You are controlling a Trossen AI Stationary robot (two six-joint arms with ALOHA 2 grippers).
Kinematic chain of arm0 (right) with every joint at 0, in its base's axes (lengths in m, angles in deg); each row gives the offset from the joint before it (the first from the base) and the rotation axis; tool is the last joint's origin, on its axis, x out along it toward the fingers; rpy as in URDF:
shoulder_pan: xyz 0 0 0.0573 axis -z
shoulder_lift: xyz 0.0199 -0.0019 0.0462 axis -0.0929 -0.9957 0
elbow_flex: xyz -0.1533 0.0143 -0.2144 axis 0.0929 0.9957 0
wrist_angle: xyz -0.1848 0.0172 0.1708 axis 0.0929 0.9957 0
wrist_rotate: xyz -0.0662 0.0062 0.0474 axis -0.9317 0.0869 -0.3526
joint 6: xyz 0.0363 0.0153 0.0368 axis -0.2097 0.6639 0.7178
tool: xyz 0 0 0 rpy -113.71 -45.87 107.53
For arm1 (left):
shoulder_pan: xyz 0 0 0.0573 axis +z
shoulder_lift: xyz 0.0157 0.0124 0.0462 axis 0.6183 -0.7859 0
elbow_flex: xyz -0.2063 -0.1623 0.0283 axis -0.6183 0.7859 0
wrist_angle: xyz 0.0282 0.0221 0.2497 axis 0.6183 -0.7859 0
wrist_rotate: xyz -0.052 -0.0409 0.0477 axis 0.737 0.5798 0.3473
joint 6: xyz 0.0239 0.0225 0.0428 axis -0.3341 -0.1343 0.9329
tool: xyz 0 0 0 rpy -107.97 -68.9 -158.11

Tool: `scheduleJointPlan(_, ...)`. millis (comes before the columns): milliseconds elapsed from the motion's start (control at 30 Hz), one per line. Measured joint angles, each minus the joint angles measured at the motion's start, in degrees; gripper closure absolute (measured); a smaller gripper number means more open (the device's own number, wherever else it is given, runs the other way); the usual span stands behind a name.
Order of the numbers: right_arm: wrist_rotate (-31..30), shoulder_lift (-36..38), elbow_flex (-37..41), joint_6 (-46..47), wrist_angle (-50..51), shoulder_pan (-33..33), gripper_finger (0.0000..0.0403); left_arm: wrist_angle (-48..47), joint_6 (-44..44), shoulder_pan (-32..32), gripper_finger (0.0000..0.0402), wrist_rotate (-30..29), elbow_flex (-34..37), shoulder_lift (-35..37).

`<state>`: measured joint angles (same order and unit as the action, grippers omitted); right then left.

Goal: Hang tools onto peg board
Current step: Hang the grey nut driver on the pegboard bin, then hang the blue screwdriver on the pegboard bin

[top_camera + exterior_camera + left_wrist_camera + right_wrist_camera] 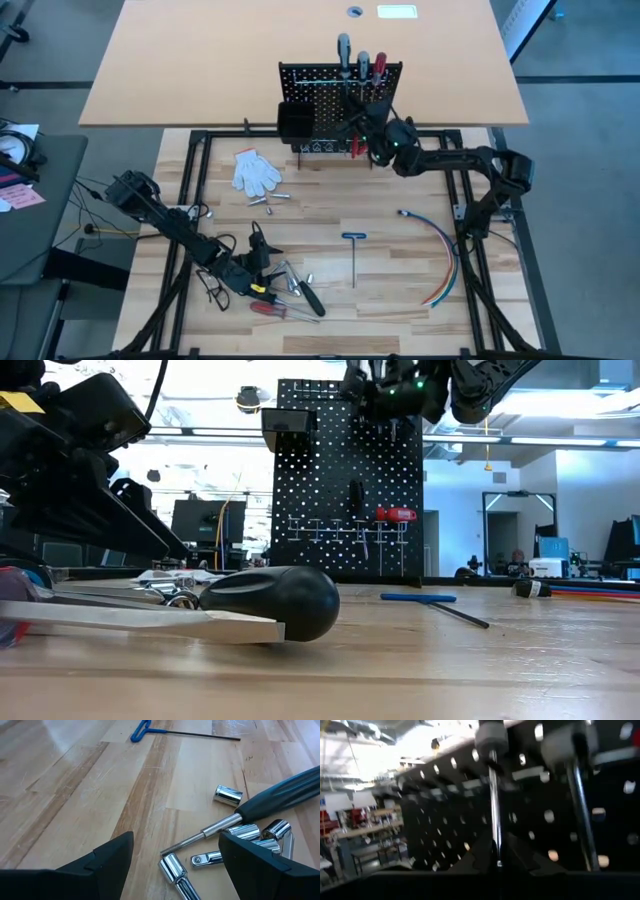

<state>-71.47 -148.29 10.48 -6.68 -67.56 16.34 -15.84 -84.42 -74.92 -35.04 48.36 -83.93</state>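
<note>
The black peg board (340,100) stands upright at the table's far side, with a black bin (295,122) on its left. Three screwdrivers (362,58) stick up at its top. Red-handled pliers (397,514) hang lower down. My right gripper (366,126) is at the board's upper face, shut on a grey-handled screwdriver (491,735). My left gripper (175,865) is open, low over a black-handled screwdriver (280,795) and silver bits (227,795) at the near left. A blue T-handle key (353,240) lies flat mid-table. My right gripper pinches the grey-handled screwdriver's bare metal shaft (494,820) between its two fingers, below the handle. The fingers reach toward the board and lie across the shaft. The screwdriver stands upright, handle up, close against the board's face; what carries it I cannot tell.
A white glove (255,170) lies left of the board, with small silver bits (270,200) nearby. A bundle of coloured cables (440,255) curves along the right side. A red-handled screwdriver (268,309) lies near the front edge. Bare wood shows mid-table.
</note>
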Motion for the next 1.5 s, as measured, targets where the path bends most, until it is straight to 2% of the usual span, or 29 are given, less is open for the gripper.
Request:
scheduleJointPlan(300, 0.4, 0.0, 0.0, 1.6, 14.9, 0.7, 0.0338, 0.0, 0.0, 0.0, 0.0111, 0.0, 0.0, 0.0)
scheduleJointPlan(533, 8.7, 0.7, 0.0, -1.6, 24.1, -0.7, 0.0257, -0.1, -0.7, 0.0, 0.0111, 0.0, 0.0, 0.0)
scheduleJointPlan(667, 9.2, 3.1, 0.0, -4.9, 30.2, -3.2, 0.0212, -0.3, -1.0, 0.0, 0.0111, 0.1, 0.0, 0.0)
scheduleJointPlan(767, 9.2, 5.8, 0.0, -5.1, 34.1, -5.3, 0.0198, -0.4, -1.4, 0.0, 0.0111, 0.2, 0.0, 0.0)
scheduleJointPlan(967, 9.1, 11.6, 0.3, -9.2, 41.3, -11.6, 0.0205, -0.5, -1.6, 0.0, 0.0111, 0.3, 0.0, 0.0)
scheduleJointPlan(1067, 9.0, 14.4, 3.7, -9.2, 42.6, -15.7, 0.0216, -1.4, -3.2, 0.0, 0.0111, 0.3, 0.0, 0.0)
scheduleJointPlan(1267, 8.7, 17.0, 16.8, 0.1, 40.9, -24.9, 0.0239, -3.7, -5.4, 0.0, 0.0112, 0.3, 0.0, 0.0)
scheduleJointPlan(1367, 9.1, 15.5, 23.3, 7.0, 36.2, -31.6, 0.0247, -2.1, -1.4, 0.0, 0.0112, 0.5, -0.1, 0.0)
scheduleJointPlan(1433, 9.2, 13.1, 26.8, 12.2, 31.1, -36.3, 0.0250, -2.0, 4.1, 0.6, 0.0112, 3.8, -1.7, 0.0)
scheduleJointPlan(1500, 9.1, 9.3, 29.2, 16.3, 25.1, -40.8, 0.0250, -3.5, 9.9, 1.7, 0.0112, 9.7, -4.9, 0.0)
